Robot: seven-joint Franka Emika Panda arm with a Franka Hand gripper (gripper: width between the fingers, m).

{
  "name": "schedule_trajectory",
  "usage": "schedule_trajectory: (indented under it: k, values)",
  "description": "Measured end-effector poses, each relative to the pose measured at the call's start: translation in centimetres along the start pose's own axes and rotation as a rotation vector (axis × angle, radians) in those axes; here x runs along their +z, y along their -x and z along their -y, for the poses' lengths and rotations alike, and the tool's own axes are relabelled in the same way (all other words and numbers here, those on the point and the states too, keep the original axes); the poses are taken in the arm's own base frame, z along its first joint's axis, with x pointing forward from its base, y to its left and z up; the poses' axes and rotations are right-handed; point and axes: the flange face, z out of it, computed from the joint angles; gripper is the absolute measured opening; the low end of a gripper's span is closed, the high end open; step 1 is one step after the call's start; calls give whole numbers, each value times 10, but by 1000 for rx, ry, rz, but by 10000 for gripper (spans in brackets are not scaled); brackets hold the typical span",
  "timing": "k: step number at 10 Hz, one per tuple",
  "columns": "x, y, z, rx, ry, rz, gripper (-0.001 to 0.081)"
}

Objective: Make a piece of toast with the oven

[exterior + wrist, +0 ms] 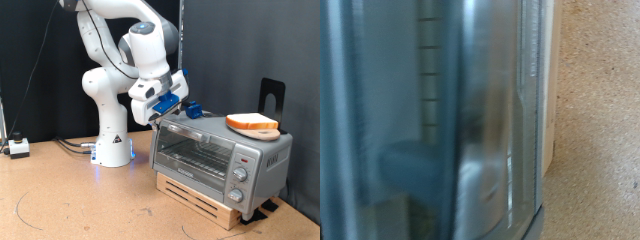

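The silver-grey toaster oven stands on a wooden slatted base at the exterior view's lower right, its glass door up and closed. The piece of toast lies on a round wooden plate on the oven's roof. My gripper, with a blue block on it, hangs at the oven's upper corner on the exterior view's left, by the top edge of the door. The wrist view is filled by a blurred close-up of the oven's glass and metal front; no fingers show in it.
The wooden slatted base lifts the oven off the brown table. A black stand rises behind the oven. A small white box with cables sits at the exterior view's left edge. The robot's base stands behind.
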Motion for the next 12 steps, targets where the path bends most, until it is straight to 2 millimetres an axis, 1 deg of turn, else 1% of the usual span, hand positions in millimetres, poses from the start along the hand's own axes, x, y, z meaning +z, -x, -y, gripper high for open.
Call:
schedule_trajectory:
  k: [3,4,8,10,12]
  values:
    - [19,-11,-3,-3,18,-27,809]
    - [19,-13,-4,-6,18,-28,809]
    - [13,-27,-17,25,14,-61,809]
    - [14,-40,-20,40,23,-92,809]
    - [17,-58,-19,55,43,-117,809]
